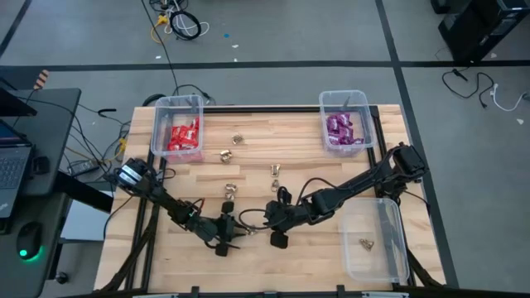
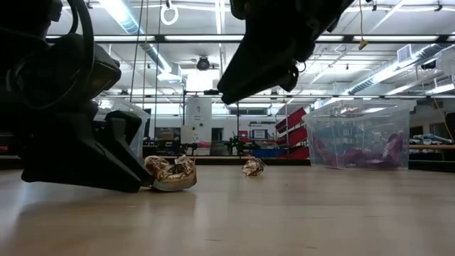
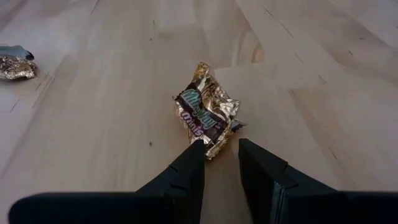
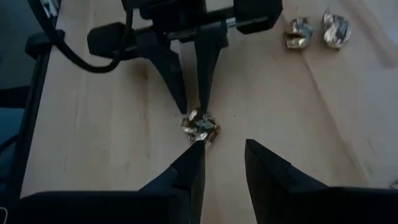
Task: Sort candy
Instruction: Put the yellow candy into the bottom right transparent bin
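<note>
A gold foil candy [image 3: 208,112] lies flat on the wooden table, near its front edge and left of the middle. My left gripper [image 3: 217,149] is low at the table, open, with its fingertips on either side of the candy's near end. My right gripper [image 4: 222,149] hangs open above the table just to the right of the same candy [image 4: 199,126], clear of it. In the low view the candy [image 2: 170,173] rests on the table against the left gripper. Several more gold pieces, among them one [image 1: 229,189], lie loose mid-table. My left gripper comes at the candy slanting down from the table's left. One fingertip [image 3: 194,152] meets the edge of the wrapper's near end [image 3: 210,148]; the other stands clear of it. The candy lies on the table.
A clear bin with red packets [image 1: 176,126] stands at the far left, and one with purple packets [image 1: 345,121] at the far right. A third clear bin [image 1: 387,217] at the near right holds a gold piece [image 1: 365,243]. Several gold pieces [image 4: 298,31] lie beyond the grippers.
</note>
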`<state>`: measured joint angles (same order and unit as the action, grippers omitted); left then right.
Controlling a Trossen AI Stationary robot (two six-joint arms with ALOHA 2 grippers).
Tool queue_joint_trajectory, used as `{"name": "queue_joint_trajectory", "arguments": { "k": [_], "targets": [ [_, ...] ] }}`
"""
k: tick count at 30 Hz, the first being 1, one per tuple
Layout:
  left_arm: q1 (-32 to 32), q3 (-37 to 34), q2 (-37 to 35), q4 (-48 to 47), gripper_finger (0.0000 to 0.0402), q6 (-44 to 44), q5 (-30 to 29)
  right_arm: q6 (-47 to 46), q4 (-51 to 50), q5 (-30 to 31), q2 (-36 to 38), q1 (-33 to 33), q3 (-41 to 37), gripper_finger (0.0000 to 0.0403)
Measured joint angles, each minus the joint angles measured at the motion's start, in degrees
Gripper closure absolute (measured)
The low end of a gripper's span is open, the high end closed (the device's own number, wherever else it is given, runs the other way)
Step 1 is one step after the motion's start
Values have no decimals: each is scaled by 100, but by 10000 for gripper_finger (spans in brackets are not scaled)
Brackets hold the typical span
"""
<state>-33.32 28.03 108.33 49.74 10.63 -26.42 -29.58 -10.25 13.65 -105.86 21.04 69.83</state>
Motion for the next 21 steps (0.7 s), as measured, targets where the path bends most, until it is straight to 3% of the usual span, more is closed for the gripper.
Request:
{"name": "queue_joint_trajectory", "arguments": {
  "k": [21],
  "targets": [
    [9,-9,4,0,300,11,-288,875,1239,44,0,113,-635,254]
  ]
}}
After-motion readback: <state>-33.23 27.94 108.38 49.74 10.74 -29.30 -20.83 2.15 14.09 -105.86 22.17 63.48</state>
